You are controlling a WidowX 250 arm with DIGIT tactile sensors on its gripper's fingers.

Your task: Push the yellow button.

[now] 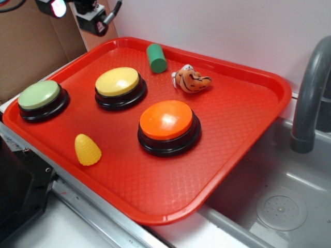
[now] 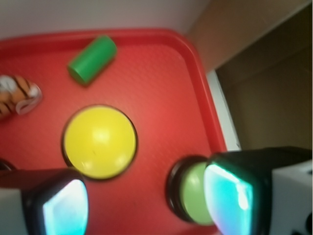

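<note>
Still in the approach step, the gripper (image 2: 146,200) hovers with jaws released above the glossy pale-yellow dome button on its black base (image 1: 118,81) near the red plastic tray's (image 1: 248,129) back-left corner, and I judge it must next descend centred on the cap.

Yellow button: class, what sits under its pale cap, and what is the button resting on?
Under the cap of the yellow button a black base shows as a ring. The base rests on the red tray. The tray surface beneath the base is covered, so nothing there can be seen.
</note>
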